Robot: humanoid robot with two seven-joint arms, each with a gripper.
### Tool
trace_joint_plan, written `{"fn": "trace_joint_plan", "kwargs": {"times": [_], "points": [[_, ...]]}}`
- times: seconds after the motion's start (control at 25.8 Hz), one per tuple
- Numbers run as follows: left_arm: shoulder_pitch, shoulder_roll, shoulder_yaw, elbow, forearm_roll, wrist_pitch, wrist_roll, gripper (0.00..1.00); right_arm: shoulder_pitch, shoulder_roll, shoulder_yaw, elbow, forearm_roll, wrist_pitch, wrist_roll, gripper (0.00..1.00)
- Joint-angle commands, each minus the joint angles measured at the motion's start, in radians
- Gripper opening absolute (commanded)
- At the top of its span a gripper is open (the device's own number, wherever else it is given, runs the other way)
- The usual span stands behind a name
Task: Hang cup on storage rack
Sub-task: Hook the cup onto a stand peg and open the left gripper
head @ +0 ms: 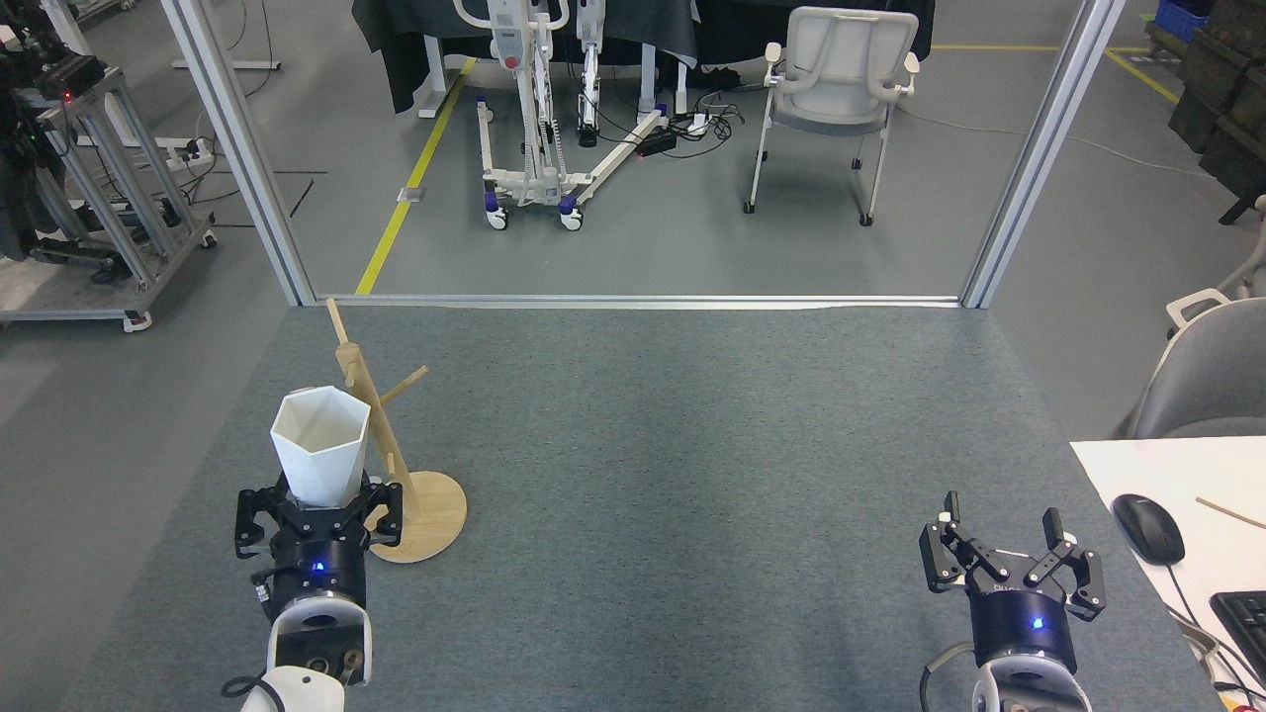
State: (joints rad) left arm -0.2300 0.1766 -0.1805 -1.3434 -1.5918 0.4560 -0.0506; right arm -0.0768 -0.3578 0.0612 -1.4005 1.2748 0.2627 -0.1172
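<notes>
Nearest, the right gripper (1006, 539) hangs over the grey mat with its fingers spread, holding nothing. The left gripper (317, 502) is clamped round the base of the white cup (318, 445), mouth up. The cup sits against the post of the wooden storage rack (391, 455), which stands upright.

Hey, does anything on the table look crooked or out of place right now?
No. The storage rack stands upright: its post rises from the round base beside the cup, held upright in the left end effector and overlapping the post. Nothing spilled or broken.
</notes>
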Motion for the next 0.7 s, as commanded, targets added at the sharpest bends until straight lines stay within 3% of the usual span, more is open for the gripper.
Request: {"fn": "trace_joint_plan", "kwargs": {"times": [0.0, 0.19, 0.23, 0.31, 0.35, 0.66], "points": [[-0.009, 0.001, 0.001, 0.018, 0.001, 0.000, 0.002, 0.11, 0.000, 0.000, 0.000, 0.000, 0.000, 0.001, 0.001, 0.99], [-0.008, 0.003, -0.001, 0.013, 0.001, -0.002, 0.002, 0.15, 0.003, -0.003, 0.002, 0.002, -0.006, 0.000, 0.001, 0.99], [-0.009, 0.003, 0.001, 0.017, 0.001, -0.002, 0.006, 0.29, 0.005, -0.004, 0.003, 0.002, -0.006, 0.000, 0.001, 0.99], [-0.012, 0.003, 0.001, 0.018, 0.003, 0.009, 0.025, 0.83, 0.006, -0.003, 0.011, 0.002, -0.006, 0.000, 0.001, 0.99], [-0.011, 0.003, -0.001, 0.013, 0.001, -0.002, 0.034, 0.98, 0.006, -0.003, 0.022, 0.002, -0.006, 0.001, 0.001, 0.99], [0.004, 0.001, -0.002, -0.008, 0.000, -0.016, 0.026, 1.00, 0.002, 0.000, 0.035, 0.003, -0.009, 0.003, 0.001, 0.99]]}}
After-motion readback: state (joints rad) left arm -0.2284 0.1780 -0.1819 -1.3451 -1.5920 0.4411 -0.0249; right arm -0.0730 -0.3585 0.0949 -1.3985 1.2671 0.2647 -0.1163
